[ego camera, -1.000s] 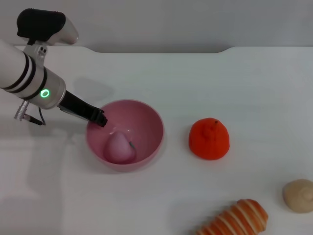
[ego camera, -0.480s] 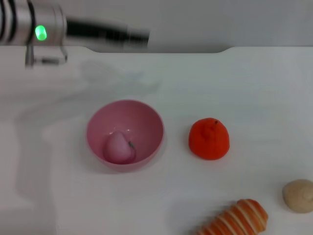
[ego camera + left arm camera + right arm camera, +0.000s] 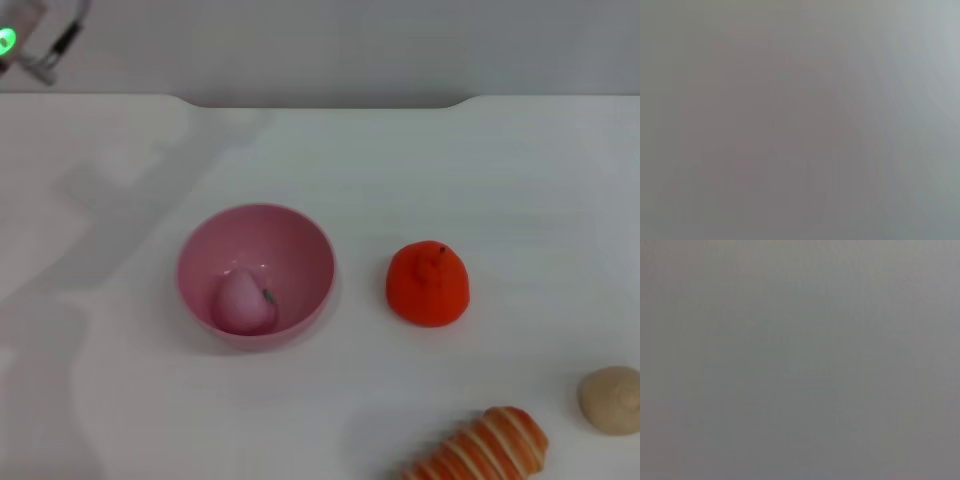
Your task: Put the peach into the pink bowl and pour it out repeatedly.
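Neither gripper shows, so their state cannot be told; only a bit of the left arm point(image 3: 18, 40) peeks in far left. The peach point(image 3: 244, 303) lies inside the pink bowl point(image 3: 300, 240), left of an orange fruit point(image 3: 428, 283).

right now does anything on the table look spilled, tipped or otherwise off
Nothing stands out. The pink bowl sits upright with the peach inside it. The orange fruit, striped bread and beige lump lie apart on the white table.

Left arm point(image 3: 20, 35) only a sliver at the head view's top left corner, green light lit, its gripper out of frame, right arm unseen
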`<action>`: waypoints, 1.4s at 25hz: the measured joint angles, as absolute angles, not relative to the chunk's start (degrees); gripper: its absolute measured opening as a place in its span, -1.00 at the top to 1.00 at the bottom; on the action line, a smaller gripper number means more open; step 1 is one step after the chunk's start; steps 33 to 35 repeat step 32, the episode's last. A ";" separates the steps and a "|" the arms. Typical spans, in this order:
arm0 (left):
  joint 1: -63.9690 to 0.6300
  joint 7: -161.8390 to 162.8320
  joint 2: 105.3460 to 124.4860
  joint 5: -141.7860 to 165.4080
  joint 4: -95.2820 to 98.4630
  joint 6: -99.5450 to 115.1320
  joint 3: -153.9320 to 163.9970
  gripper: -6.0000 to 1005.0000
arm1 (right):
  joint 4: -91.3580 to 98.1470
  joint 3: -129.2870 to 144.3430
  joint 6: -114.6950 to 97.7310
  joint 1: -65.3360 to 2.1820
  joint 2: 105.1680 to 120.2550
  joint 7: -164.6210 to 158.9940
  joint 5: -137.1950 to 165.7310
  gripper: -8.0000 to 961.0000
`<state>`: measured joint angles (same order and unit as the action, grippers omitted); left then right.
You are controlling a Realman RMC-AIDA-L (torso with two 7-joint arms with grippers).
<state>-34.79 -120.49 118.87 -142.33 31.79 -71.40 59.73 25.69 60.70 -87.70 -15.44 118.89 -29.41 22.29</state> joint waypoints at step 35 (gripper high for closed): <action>-17.12 -153.96 118.26 -155.81 20.46 -81.22 61.81 -0.40 | 8.30 55.89 -95.31 -19.62 119.27 -16.21 12.56 -0.06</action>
